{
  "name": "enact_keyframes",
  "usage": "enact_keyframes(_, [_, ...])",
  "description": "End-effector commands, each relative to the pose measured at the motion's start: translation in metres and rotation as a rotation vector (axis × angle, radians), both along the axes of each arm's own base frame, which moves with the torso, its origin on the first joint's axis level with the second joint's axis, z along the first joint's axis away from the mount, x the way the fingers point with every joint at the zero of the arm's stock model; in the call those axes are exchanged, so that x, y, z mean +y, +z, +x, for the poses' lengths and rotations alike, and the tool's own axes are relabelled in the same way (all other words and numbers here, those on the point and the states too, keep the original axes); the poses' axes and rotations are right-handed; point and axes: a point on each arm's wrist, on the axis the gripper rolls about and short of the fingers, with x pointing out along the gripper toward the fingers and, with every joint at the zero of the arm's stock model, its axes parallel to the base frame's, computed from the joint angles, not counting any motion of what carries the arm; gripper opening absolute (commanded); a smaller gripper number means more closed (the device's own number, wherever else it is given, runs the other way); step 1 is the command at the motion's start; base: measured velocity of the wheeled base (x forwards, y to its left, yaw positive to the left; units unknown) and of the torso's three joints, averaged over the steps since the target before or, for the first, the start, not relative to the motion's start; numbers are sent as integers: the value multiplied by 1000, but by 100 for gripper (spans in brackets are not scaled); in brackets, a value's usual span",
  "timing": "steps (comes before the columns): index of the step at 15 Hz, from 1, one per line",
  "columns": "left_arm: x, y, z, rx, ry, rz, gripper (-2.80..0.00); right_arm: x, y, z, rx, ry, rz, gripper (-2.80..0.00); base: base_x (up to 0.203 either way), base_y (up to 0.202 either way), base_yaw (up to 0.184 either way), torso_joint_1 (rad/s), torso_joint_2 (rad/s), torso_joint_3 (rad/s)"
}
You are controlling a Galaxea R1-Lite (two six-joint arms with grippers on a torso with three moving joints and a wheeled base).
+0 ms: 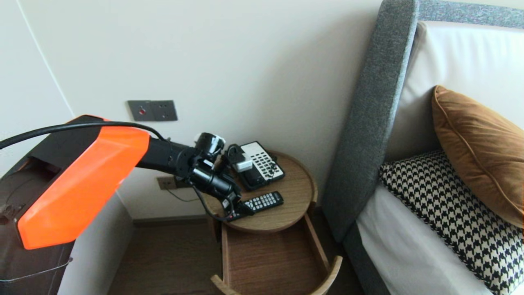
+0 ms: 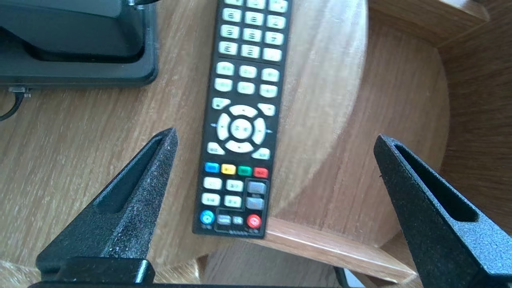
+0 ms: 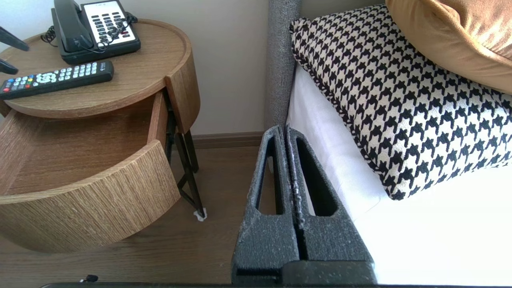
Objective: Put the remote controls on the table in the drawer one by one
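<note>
On the round wooden counter (image 1: pixel 295 191) by the bed, the remote (image 1: pixel 264 201) lies flat and face up near the front edge, just in front of the phone (image 1: pixel 258 166) and apart from it. One end of the remote reaches the edge, right above the drawer (image 1: pixel 270 258), which is pulled out below. The left end effector (image 1: pixel 242 209) sits low over that same end, pointing down at the counter. Its fingers (image 2: pixel 140 192) are spread wide apart, one on each side of the remote, which runs between them closer to one finger than the other. Neither finger touches the remote, and nothing is gripped. Whether the tips rest on the wood I cannot tell. The right end effector (image 3: pixel 285 130) is parked low over the floor beside the mattress, its fingers pressed together with nothing between them. A check pillow (image 3: pixel 400 100) lies on the bed with a brown cushion (image 1: pixel 479 151) leaning behind it, against the grey headboard (image 1: pixel 368 123)
</note>
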Motion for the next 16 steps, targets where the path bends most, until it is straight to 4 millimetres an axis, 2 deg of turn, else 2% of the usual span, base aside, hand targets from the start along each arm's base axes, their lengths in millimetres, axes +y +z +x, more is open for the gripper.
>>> enact_keyframes(1, [-2, -8, 4, 9, -1, 2, 0, 0, 0, 0, -1, 0, 0, -280, 0, 0, 0, 0, 0, 0])
enact_keyframes(6, [-16, -19, 12, -15, -9, 19, 0, 0, 0, 0, -1, 1, 0, -280, 0, 0, 0, 0, 0, 0])
enact_keyframes(16, [-20, -40, 16, 13, -13, 33, 0, 0, 0, 0, -1, 1, 0, -280, 0, 0, 0, 0, 0, 0])
